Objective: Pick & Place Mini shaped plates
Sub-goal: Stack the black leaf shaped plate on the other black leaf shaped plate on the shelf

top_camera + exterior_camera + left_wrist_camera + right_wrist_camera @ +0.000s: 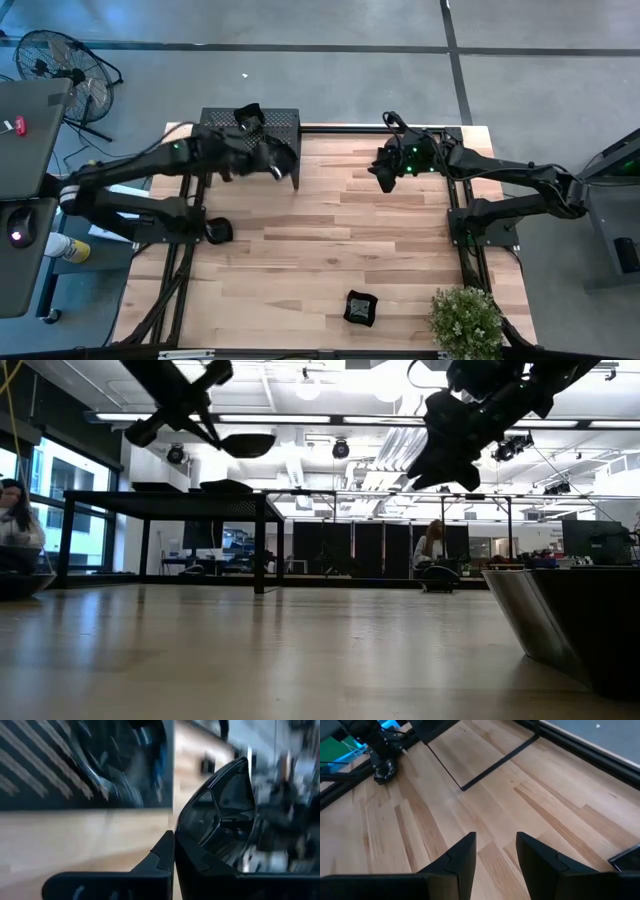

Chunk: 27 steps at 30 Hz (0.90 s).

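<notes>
My left gripper is shut on a glossy black mini plate at the right end of the black perforated rack, well above the table in the low view. More glossy black plates lie on the rack. Another black plate rests flat on the table near its front edge; it fills the low view's right foreground. My right gripper is open and empty, raised over the far middle of the table. My left gripper pinches the plate's rim between its two fingers, and most of the plate sticks out past the fingertips. In the low view the fingers slant down from the table's left. The plate is lifted clear of rack and table, roughly level.
A small potted plant stands at the table's front right corner. The arms' frames flank the table left and right. A fan and a desk stand on the floor at the left. People sit in the room beyond.
</notes>
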{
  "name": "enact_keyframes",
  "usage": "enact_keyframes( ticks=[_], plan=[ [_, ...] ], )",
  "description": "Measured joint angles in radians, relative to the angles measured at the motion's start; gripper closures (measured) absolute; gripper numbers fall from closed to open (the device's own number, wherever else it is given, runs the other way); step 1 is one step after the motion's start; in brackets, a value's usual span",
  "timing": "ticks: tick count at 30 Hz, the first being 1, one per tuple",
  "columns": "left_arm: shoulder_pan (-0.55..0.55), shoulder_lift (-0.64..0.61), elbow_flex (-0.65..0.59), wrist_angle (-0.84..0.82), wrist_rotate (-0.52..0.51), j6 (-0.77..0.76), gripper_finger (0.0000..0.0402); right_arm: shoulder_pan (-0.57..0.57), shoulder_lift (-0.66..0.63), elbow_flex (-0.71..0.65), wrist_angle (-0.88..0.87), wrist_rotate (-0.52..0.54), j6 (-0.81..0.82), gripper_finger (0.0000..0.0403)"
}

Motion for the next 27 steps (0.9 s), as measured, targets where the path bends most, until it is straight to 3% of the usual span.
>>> enact_keyframes(
  ticks=[6, 13, 27],
  plan=[
    [0.167, -0.008, 0.000, -0.009, 0.024, -0.027, 0.0401, 0.000, 0.000, 0.000, 0.018, 0.003, 0.001, 0.0268],
    [0.284, -0.007, 0.000, -0.069, 0.057, -0.085, 0.0397, 0.000, 0.000, 0.000, 0.017, 0.005, 0.003, 0.0268],
    [0.302, -0.007, 0.000, -0.083, 0.078, -0.123, 0.0332, 0.000, 0.000, 0.000, 0.016, 0.006, -0.023, 0.0268]
  ],
)
